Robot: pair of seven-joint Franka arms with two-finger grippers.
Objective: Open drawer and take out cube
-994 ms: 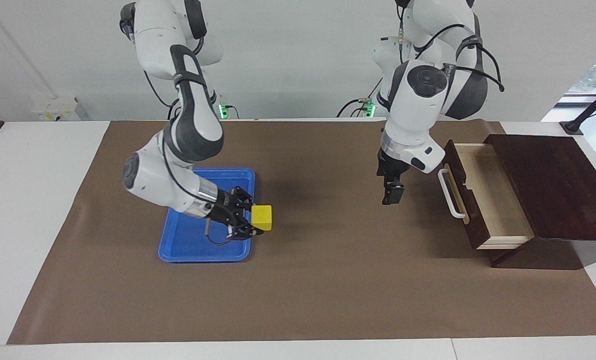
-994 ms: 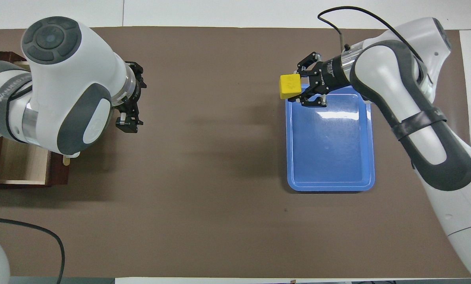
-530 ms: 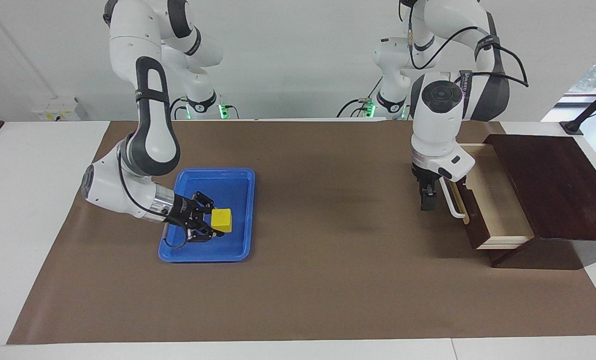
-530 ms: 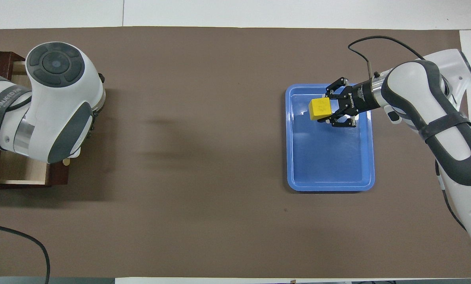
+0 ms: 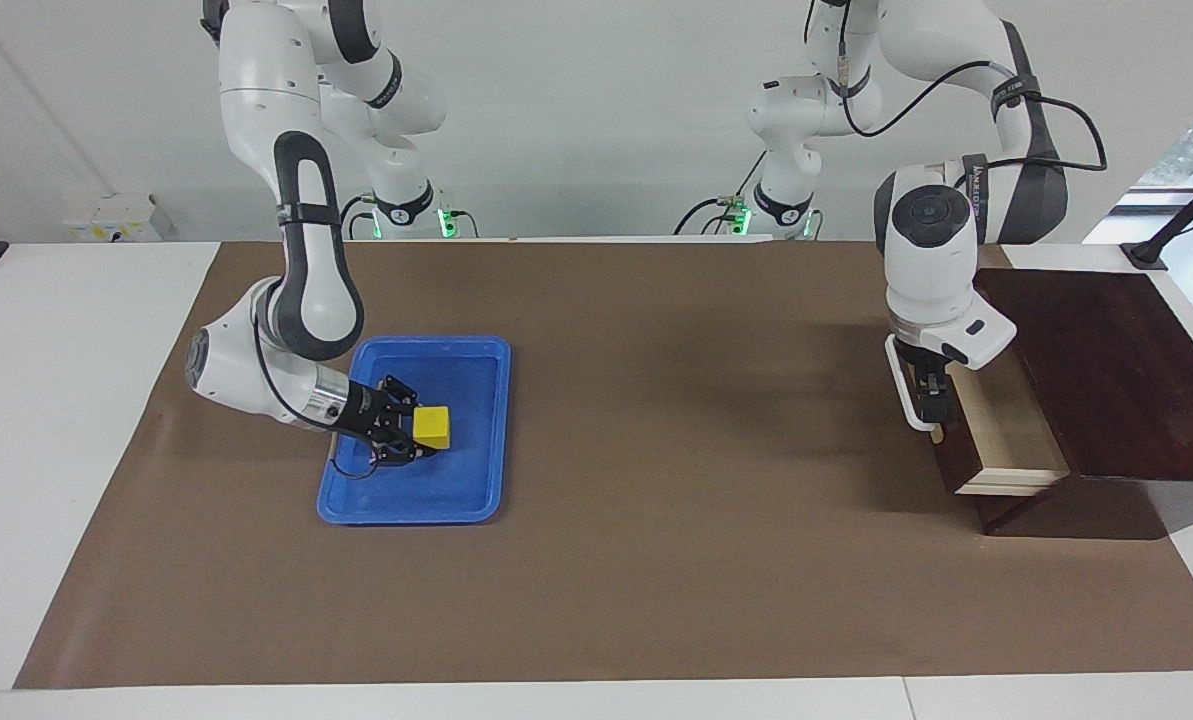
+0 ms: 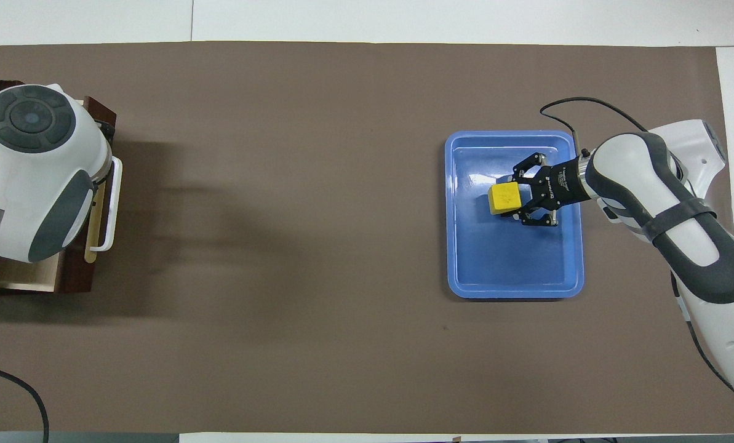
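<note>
One yellow cube (image 5: 433,427) sits clamped in the right end effector (image 5: 418,432), low over the blue tray (image 5: 476,365); the left end effector (image 5: 934,404), spread wide, hangs at the open drawer's (image 5: 1011,440) white handle (image 5: 899,385), whose bar runs toward the robots

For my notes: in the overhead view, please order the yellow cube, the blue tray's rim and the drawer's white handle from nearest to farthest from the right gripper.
1. Small yellow cube: held in the right gripper.
2. Flat blue plastic tray: rim around, beneath it.
3. White bar handle: on the drawer, at the left arm's end.
</note>
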